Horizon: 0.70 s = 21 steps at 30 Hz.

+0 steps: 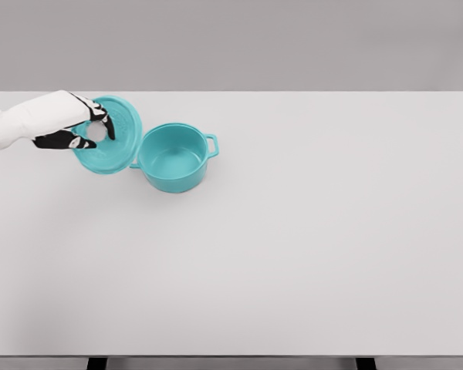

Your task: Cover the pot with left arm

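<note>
A teal pot (174,156) stands open and upright on the white table (293,247), left of centre, with a handle on its right side. Its teal lid (117,142) is held moderately tilted, just left of the pot, with its lower right rim close to the pot's left rim. My left hand (92,131) comes in from the left edge and is shut on the lid's white knob, thumb below and fingers above. The pot's inside is empty. The right arm does not show.
The table's far edge runs just behind the lid and pot. A grey wall stands beyond it. Dark table legs (96,362) show at the bottom edge.
</note>
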### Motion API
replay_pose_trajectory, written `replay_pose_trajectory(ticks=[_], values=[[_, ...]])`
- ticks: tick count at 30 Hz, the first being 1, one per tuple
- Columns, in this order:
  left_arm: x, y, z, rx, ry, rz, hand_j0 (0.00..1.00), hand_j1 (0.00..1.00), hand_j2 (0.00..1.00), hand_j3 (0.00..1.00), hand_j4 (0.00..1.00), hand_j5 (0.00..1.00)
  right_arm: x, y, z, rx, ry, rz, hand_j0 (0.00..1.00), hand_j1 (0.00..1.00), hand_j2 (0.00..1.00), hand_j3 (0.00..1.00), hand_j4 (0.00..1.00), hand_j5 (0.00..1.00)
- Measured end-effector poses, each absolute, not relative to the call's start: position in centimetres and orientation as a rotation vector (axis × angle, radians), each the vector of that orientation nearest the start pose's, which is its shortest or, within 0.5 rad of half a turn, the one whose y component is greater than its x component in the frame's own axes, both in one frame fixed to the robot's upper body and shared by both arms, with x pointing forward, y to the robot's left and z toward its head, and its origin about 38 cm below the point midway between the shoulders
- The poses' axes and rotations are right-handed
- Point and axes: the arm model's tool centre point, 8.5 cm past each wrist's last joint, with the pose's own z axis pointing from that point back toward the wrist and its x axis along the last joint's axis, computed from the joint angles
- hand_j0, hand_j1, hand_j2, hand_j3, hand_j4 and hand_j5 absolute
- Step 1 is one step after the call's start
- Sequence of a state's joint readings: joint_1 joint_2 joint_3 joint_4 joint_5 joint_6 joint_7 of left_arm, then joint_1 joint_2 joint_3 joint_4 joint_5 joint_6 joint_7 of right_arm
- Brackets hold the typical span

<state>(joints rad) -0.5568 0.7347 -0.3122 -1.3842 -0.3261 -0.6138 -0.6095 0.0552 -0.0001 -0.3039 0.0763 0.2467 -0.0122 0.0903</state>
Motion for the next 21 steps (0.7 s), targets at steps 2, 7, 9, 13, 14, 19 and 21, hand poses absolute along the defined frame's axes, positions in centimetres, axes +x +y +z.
replay_pose_trajectory(ticks=[2, 7, 9, 13, 14, 19, 21], values=[[44.7, 33.3, 24.2, 0.443, -1.553, -1.842, 0.47, 0.47, 0.47, 0.47, 0.47, 0.47, -5.9, -25.6, -25.8, 0.022, 0.111, -0.068, 1.0, 1.0, 1.0, 1.0, 1.0, 1.0], [45.0, 31.9, 23.6, 0.426, -1.573, -1.844, 0.47, 0.47, 0.47, 0.47, 0.47, 0.47, -5.9, -25.6, -25.8, 0.022, 0.111, -0.068, 1.0, 1.0, 1.0, 1.0, 1.0, 1.0], [45.2, 31.3, 23.7, 0.423, -1.589, -1.843, 0.47, 0.47, 0.47, 0.47, 0.47, 0.47, -5.9, -25.6, -25.8, 0.022, 0.111, -0.068, 1.0, 1.0, 1.0, 1.0, 1.0, 1.0], [45.5, 30.2, 23.7, 0.42, -1.607, -1.847, 0.47, 0.47, 0.47, 0.47, 0.47, 0.47, -5.9, -25.6, -25.8, 0.022, 0.111, -0.068, 1.0, 1.0, 1.0, 1.0, 1.0, 1.0], [45.6, 30.0, 23.5, 0.418, -1.608, -1.848, 0.47, 0.47, 0.47, 0.47, 0.47, 0.47, -5.9, -25.6, -25.8, 0.022, 0.111, -0.068, 1.0, 1.0, 1.0, 1.0, 1.0, 1.0], [45.8, 29.1, 23.0, 0.407, -1.614, -1.849, 0.47, 0.47, 0.47, 0.47, 0.47, 0.47, -5.9, -25.6, -25.8, 0.022, 0.111, -0.068, 1.0, 1.0, 1.0, 1.0, 1.0, 1.0], [45.8, 28.8, 22.8, 0.404, -1.615, -1.849, 0.47, 0.47, 0.47, 0.47, 0.47, 0.47, -5.9, -25.6, -25.8, 0.022, 0.111, -0.068, 1.0, 1.0, 1.0, 1.0, 1.0, 1.0]])
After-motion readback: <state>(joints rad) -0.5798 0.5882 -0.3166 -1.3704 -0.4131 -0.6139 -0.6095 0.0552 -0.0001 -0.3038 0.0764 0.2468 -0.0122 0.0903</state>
